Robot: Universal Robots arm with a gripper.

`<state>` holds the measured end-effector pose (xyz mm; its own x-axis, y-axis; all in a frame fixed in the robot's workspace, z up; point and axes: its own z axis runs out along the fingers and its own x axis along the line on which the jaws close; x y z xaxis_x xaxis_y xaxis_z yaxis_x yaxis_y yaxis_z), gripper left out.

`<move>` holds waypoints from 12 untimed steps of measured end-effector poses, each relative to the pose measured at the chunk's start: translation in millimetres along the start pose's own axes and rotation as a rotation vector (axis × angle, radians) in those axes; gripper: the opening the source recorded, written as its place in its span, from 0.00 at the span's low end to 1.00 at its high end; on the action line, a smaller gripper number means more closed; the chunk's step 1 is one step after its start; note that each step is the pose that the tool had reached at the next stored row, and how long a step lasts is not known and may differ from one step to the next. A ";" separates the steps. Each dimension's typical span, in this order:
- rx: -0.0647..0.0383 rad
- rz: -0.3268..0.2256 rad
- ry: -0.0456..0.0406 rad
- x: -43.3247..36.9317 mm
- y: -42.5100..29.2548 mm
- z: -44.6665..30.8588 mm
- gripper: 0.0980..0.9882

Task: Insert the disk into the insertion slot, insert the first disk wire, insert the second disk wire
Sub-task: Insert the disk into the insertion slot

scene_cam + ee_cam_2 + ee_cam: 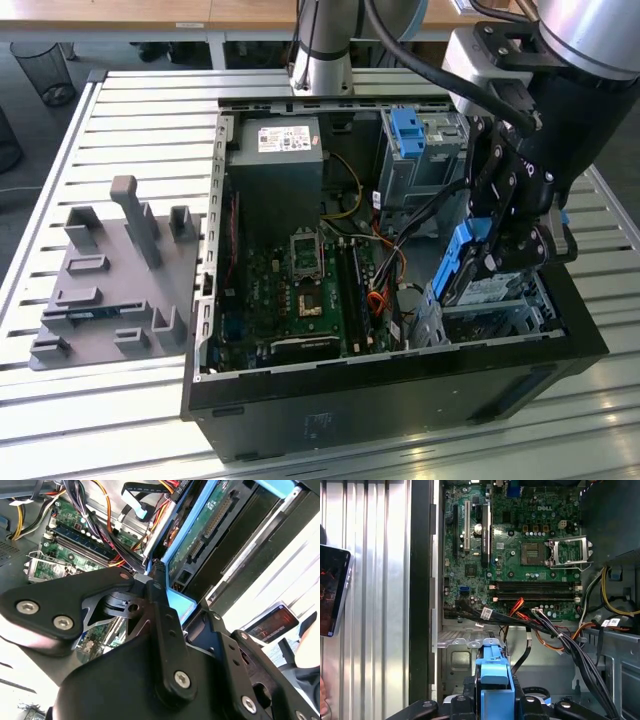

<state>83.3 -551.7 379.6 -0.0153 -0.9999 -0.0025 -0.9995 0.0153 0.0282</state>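
Observation:
In the exterior view my gripper (482, 262) is shut on the disk (460, 265). The disk stands tilted on edge in its bright blue frame. It hangs just above the insertion slot (497, 305), a low silver cage in the case's near right corner. The second wrist view shows the disk (200, 535) from its green circuit-board side, with the black fingers (161, 587) clamped on the blue frame. In the first wrist view the blue frame (492, 672) sits between the fingers. A bundle of black, red and orange cables (545, 627) lies beside it; I cannot tell which are the disk wires.
The open case holds a green motherboard (300, 290), a grey power supply (275, 150) and a taller grey bay with a blue tab (410, 135). A grey fixture block (110, 290) stands on the slatted table at the exterior view's left. A dark screened device (332, 590) lies outside the case wall.

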 end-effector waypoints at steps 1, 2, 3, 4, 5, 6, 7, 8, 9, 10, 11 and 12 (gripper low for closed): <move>0.000 0.000 -0.0001 0.0 0.0 0.1 0.30; 0.000 0.000 -0.0001 0.0 0.0 0.1 0.30; 0.000 0.000 -0.0001 0.0 0.0 0.1 0.30; 0.000 0.000 -0.0001 0.0 0.0 0.2 0.30; 0.000 0.000 -0.0001 0.0 0.0 0.2 0.30; 0.000 0.000 -0.0001 0.0 0.0 0.2 0.30; 0.000 0.000 -0.0001 0.0 0.0 0.3 0.30; 0.000 0.000 -0.0002 0.0 0.0 0.5 0.30; 0.000 0.000 -0.0003 0.0 0.0 0.7 0.30; 0.000 0.000 -0.0001 0.0 0.0 0.9 0.31; 0.000 0.000 0.0000 0.0 0.0 1.2 0.31; 0.000 0.000 -0.0002 0.0 0.0 1.7 0.37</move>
<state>83.3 -551.7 377.9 -0.0154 -0.9999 -0.0028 -0.9995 0.0153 0.0282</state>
